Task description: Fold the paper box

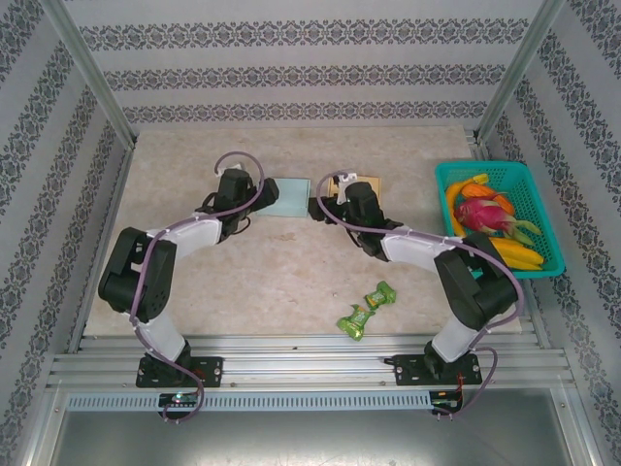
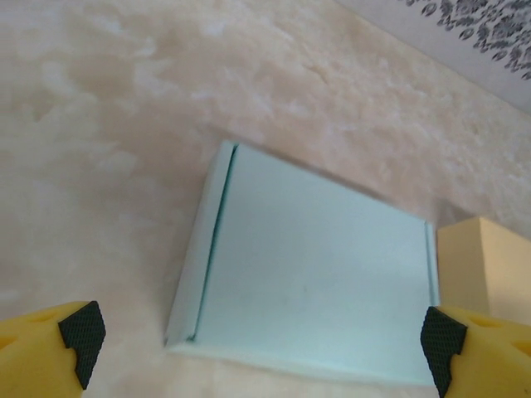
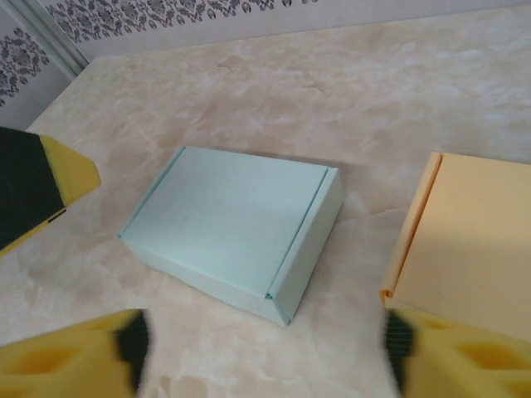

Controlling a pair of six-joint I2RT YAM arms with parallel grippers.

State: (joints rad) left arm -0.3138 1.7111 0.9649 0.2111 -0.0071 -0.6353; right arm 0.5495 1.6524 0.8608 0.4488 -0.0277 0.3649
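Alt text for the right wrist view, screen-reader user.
A closed pale green paper box lies flat on a marbled beige table, a separate orange box to its right. The right tool holds nothing, its yellow fingers wide apart at the bottom edge.

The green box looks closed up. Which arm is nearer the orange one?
Probably the right: its open right gripper sits right beside the orange box, while the left gripper, also open, faces the green box.
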